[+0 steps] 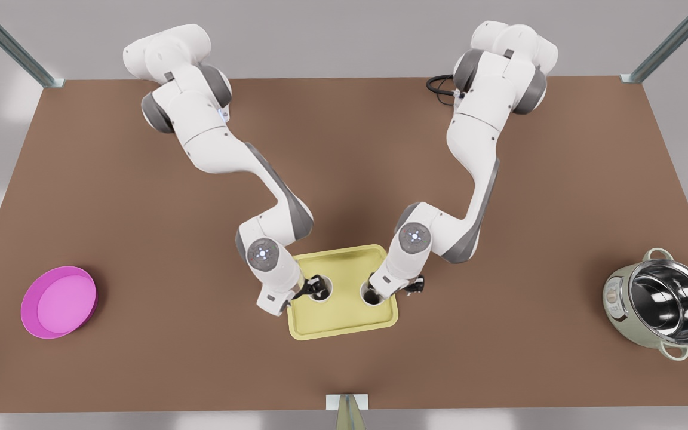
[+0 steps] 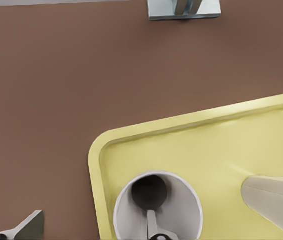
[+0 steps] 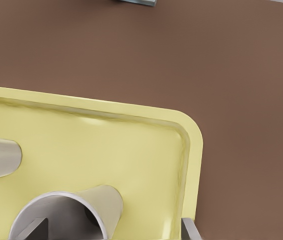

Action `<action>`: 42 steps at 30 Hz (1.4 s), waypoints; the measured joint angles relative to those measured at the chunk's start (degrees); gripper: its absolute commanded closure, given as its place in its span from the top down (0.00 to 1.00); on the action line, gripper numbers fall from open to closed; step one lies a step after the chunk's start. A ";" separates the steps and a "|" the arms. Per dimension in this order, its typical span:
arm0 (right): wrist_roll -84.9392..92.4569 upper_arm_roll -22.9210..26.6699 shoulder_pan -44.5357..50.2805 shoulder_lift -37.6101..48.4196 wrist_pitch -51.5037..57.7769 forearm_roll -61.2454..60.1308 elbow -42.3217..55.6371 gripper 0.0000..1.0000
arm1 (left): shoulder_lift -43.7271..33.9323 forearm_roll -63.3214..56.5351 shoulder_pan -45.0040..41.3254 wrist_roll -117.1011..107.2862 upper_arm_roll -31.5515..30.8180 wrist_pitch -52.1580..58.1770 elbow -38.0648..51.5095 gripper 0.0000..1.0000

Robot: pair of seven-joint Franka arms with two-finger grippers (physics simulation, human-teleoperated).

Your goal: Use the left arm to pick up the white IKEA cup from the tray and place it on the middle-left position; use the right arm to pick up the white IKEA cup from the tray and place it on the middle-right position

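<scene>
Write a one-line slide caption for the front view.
Both tools, left tool and right tool, straddle the rims of two white cups on the yellow tray.

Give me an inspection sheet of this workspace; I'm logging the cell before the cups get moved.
Surface: brown table, flat.
Job's things: yellow tray near the front edge; two white cups upright on it, left cup and right cup.
Clutter: pink plate at the front view's left; steel pot at its right.
Grippers: left gripper straddles the left cup's rim, one finger inside; right gripper straddles the right cup's rim; neither visibly clamped.
Cables: black cable behind the right arm's base.
Surroundings: metal frame posts at the table edges.
</scene>
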State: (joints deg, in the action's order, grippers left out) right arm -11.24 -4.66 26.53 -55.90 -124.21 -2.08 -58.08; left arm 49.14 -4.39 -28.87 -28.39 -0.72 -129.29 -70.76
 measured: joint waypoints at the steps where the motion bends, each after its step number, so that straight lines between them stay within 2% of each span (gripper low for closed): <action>1: -0.34 -0.08 0.10 -0.41 -0.39 -0.01 -0.02 0.99 | 0.63 0.00 0.12 -0.29 -0.02 -0.49 0.03 1.00; 8: -2.32 0.08 0.79 -1.50 -1.63 0.06 -0.75 0.98 | 2.74 0.28 0.11 -2.08 -0.55 -3.56 0.06 1.00; 9: -2.55 0.09 0.80 -1.46 -1.62 0.04 -0.88 0.98 | 2.77 0.30 0.08 -2.29 -0.72 -3.88 0.06 0.95; 10: -2.76 0.09 0.80 -1.41 -1.48 0.04 -1.01 0.98 | 2.78 0.30 0.06 -2.50 -0.84 -4.15 0.06 0.84; 12: -3.16 0.09 0.81 -1.33 -0.98 0.02 -1.36 0.98 | 2.79 0.29 0.02 -2.89 -0.98 -4.55 0.06 0.53; 14: -3.52 -0.01 0.90 -1.12 -0.30 -0.01 -1.78 0.98 | 2.79 0.32 0.00 -3.23 -1.13 -4.83 0.06 0.33; 17: -4.04 -0.20 1.21 -1.10 0.43 -0.02 -2.94 0.90 | 2.74 0.39 0.00 -3.74 -1.35 -5.10 0.34 0.22; 21: -4.67 -0.22 1.78 -1.18 0.99 -0.16 -3.32 0.54 | 2.04 0.37 -0.07 -4.63 -1.38 -4.97 0.37 0.17; 23: -4.96 -0.19 1.81 -1.14 1.81 -0.17 -3.07 0.40 | 1.41 0.52 -0.07 -5.03 -1.35 -4.34 0.31 0.17; 25: -5.21 -0.10 1.79 -1.03 2.66 -0.19 -2.83 0.32 | -3.03 0.71 1.22 -5.00 -1.25 -3.56 -4.16 0.18; 28: -5.50 0.13 1.77 -0.50 3.98 -0.28 -2.63 0.21 | -11.32 3.27 9.08 -2.28 -1.29 -2.57 -13.28 0.18; 31: -5.57 0.44 1.50 0.36 5.57 -0.53 -2.54 0.15 | -13.07 6.05 16.28 2.63 -1.28 -1.05 -15.12 0.18; 34: -5.46 0.53 -1.03 3.71 8.92 -0.72 -2.46 0.14 | -13.28 8.24 21.84 9.03 -1.24 -0.94 -17.02 0.18; 38: -3.83 0.52 -7.70 8.25 15.63 -0.80 -2.41 0.14 | -17.91 10.14 24.09 16.96 -1.28 -6.63 -29.98 0.18; 42: 0.45 1.40 -15.50 8.92 20.99 -0.52 -2.41 0.14 | -19.59 10.81 24.26 23.24 -1.27 -11.25 -33.17 0.19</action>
State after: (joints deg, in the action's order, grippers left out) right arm -10.79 -3.26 11.02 -46.98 -103.23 -2.59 -60.50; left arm 29.56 6.42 -4.61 -5.15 -1.99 -140.54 -103.93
